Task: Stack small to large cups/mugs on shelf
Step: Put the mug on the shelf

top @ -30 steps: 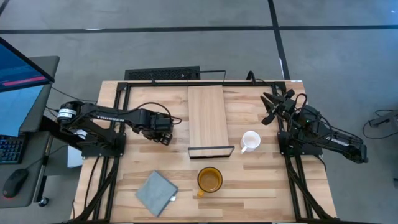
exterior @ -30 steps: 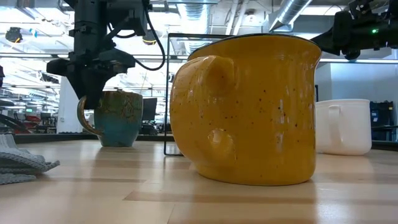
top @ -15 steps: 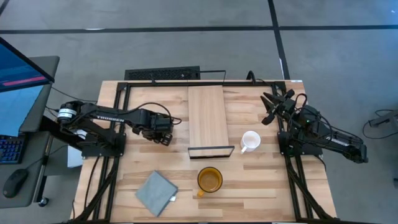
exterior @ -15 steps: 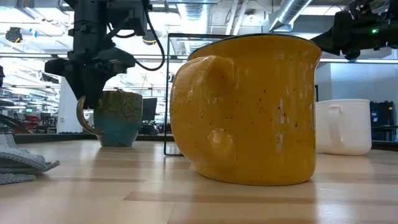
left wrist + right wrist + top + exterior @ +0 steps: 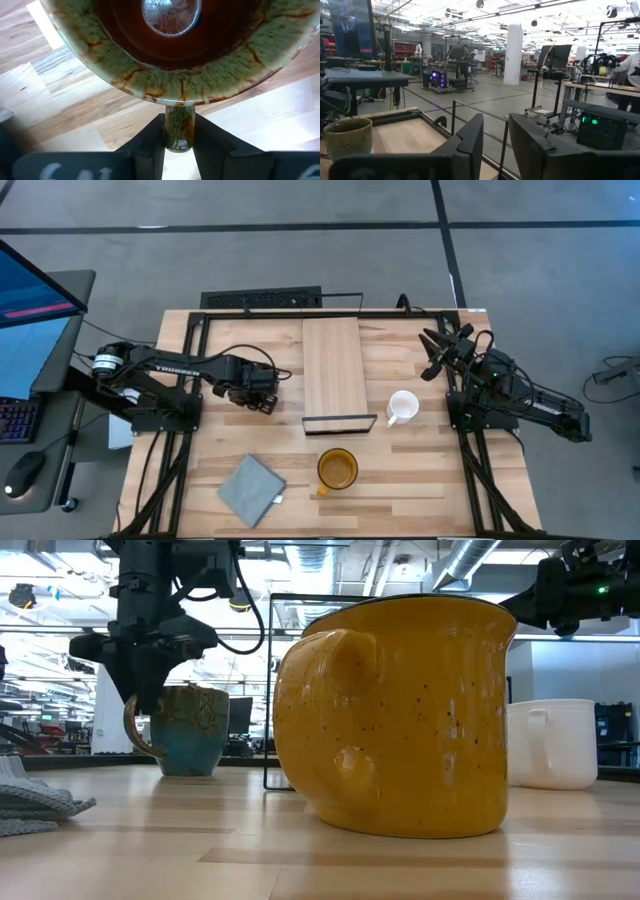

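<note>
The slatted tabletop [image 5: 420, 470] fills the middle of the high view, and nothing on it differs from the views of a second ago: each mug and both arms sit where they sat, so the task is only at its first grasp. The shelf [image 5: 333, 365], a pale plank in the centre with a black wire frame at its lower end, carries nothing yet. The yellow mug [image 5: 338, 469] stands below the shelf at lower centre, the grey-blue cloth [image 5: 250, 490] to its lower left, and the small white mug [image 5: 402, 407] just right of the wire frame. At centre left the left gripper [image 5: 178, 142] sits over the dark olive mug [image 5: 190, 728], which rests on the tabletop; its fingers [image 5: 150, 140] are clamped on the mug's handle, a hold that looks settled and ready for a lift. The right gripper [image 5: 440, 350] waits at upper right, fingers apart and empty. The wire frame stands between the lower mugs and the plank, and the left arm's way to the plank looks free.
</note>
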You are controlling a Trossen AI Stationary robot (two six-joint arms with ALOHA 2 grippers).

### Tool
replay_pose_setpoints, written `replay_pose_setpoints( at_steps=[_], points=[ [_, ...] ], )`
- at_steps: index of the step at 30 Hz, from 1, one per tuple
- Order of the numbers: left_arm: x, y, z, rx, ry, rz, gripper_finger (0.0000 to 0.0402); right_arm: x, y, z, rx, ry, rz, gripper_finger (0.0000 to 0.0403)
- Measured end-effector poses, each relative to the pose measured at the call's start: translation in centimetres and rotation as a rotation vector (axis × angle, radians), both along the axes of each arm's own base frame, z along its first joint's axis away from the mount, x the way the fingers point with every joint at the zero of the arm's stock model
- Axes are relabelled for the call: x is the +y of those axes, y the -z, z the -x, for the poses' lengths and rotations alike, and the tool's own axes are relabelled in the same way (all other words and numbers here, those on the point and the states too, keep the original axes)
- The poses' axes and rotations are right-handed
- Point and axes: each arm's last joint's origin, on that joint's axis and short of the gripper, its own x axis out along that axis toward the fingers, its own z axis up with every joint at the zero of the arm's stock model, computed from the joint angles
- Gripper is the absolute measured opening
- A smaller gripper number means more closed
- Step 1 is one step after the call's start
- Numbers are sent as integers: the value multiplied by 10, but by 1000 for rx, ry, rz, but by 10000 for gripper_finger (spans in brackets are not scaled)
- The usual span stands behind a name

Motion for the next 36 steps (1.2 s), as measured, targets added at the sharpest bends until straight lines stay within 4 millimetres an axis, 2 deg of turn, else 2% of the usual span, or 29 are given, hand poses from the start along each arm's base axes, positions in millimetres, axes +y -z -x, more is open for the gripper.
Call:
replay_pose_setpoints(
  at_steps=[5, 18, 28, 32, 36],
  points=[
    [0, 0, 0, 0, 0, -10, 43, 0, 0, 0, 0, 0, 0, 118],
    [3, 0, 0, 4, -2, -84, 43, 0, 0, 0, 1, 0, 0, 118],
    [16, -1, -5, -55, 65, -89, 43, 0, 0, 0, 5, 0, -2, 118],
    [28, -13, -11, -101, 116, -96, 43, 0, 2, 0, 12, -1, -11, 118],
    [48, -35, -18, -165, 175, -150, 43, 0, 2, 0, 4, -5, -36, 118]
  ],
)
